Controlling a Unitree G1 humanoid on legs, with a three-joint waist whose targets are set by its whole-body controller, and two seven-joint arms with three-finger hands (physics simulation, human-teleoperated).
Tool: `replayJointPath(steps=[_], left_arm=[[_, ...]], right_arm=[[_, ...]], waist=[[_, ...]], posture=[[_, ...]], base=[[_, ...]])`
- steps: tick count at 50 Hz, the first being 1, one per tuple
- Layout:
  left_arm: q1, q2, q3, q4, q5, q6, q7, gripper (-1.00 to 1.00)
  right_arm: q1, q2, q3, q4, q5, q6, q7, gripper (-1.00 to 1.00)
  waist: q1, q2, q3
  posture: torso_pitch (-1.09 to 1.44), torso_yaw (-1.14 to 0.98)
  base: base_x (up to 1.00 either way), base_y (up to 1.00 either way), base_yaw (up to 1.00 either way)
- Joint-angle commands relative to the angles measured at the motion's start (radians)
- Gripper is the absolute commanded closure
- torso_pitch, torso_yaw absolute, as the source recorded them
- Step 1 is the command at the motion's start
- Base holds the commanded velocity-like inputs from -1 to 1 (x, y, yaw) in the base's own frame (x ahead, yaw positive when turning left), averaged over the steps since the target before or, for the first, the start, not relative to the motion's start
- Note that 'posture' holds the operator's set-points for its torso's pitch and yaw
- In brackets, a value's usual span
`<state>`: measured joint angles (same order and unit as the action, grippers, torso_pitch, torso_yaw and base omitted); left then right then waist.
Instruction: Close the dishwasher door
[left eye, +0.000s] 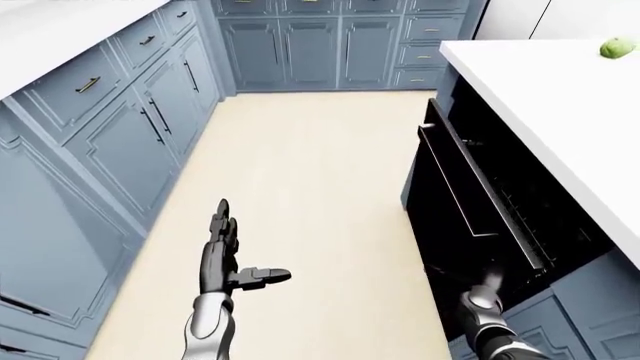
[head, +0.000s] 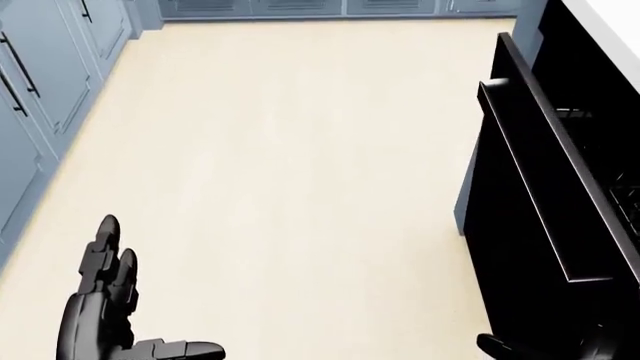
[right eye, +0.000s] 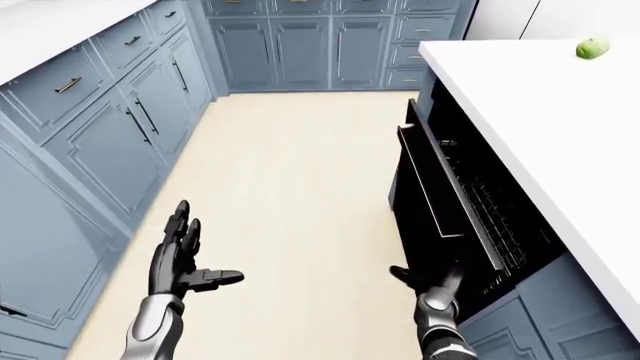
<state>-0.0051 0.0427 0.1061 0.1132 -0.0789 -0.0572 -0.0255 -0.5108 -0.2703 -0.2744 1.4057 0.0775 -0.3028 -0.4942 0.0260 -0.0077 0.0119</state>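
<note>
The dishwasher door (right eye: 435, 199) is only partly shut, with the right hand (right eye: 432, 289) spread flat against its near edge, gripping nothing. A slip off that edge could leave it ajar. The left hand (right eye: 178, 262) is held open, unused.

Blue-grey panelled cabinets (left eye: 120, 127) with dark bar handles line the left and top; a pale cream floor (left eye: 300, 172) lies between; a small green fruit (left eye: 618, 48) rests on the white countertop (left eye: 560, 97).

A broad strip of pale floor (left eye: 310, 187) lay open between the blue cabinets (left eye: 120, 127) along the left of the left-eye view and the island on the right. The black dishwasher door (right eye: 440, 195) leaned partway out from under the white counter (right eye: 530, 112), narrowing that strip along its right edge. The left hand (left eye: 228, 259) hung open over bare floor, while the right hand (right eye: 432, 289) sat close against the door's near end.
</note>
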Motion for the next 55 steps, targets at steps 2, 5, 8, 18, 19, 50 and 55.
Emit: replayJointPath(steps=[2,5,8,18,19,50,55], left_arm=[[-0.016,0.005,0.003,-0.045,-0.002,-0.028,0.000,-1.00],[-0.015,0.004,0.002,-0.050,-0.001,-0.025,0.001,-1.00],[-0.015,0.004,0.002,-0.051,-0.002,-0.024,0.001,-1.00],[-0.014,0.003,0.000,-0.060,0.000,-0.017,0.002,-1.00],[-0.014,0.003,-0.001,-0.060,0.000,-0.017,0.002,-1.00],[-0.007,0.000,-0.003,-0.079,0.002,-0.011,0.003,-1.00],[-0.007,0.000,-0.003,-0.080,0.002,-0.009,0.002,-1.00]], right_arm=[[-0.032,-0.056,-0.010,-0.058,0.017,-0.056,-0.039,-1.00],[-0.033,-0.071,-0.009,-0.061,0.030,-0.053,-0.035,-1.00],[-0.033,-0.085,-0.009,-0.065,0.041,-0.050,-0.032,-1.00],[-0.019,-0.114,-0.013,-0.070,0.081,-0.051,-0.013,-1.00],[-0.017,-0.117,-0.013,-0.071,0.084,-0.051,-0.012,-1.00],[0.027,-0.231,-0.025,-0.124,0.177,-0.038,0.003,-1.00],[0.025,-0.234,-0.024,-0.128,0.179,-0.033,0.001,-1.00]], waist=[[-0.005,-0.011,-0.024],[-0.005,-0.012,-0.023],[-0.005,-0.012,-0.022],[-0.005,-0.013,-0.019],[-0.005,-0.014,-0.019],[0.000,-0.024,-0.012],[0.001,-0.023,-0.013]], posture=[[0.00,0.00],[0.00,0.00],[0.00,0.00],[0.00,0.00],[0.00,0.00],[0.00,0.00],[0.00,0.00]], base=[[0.00,0.00,0.00],[0.00,0.00,0.00],[0.00,0.00,0.00],[0.00,0.00,0.00],[0.00,0.00,0.00],[0.00,0.00,0.00],[0.00,0.00,0.00]])
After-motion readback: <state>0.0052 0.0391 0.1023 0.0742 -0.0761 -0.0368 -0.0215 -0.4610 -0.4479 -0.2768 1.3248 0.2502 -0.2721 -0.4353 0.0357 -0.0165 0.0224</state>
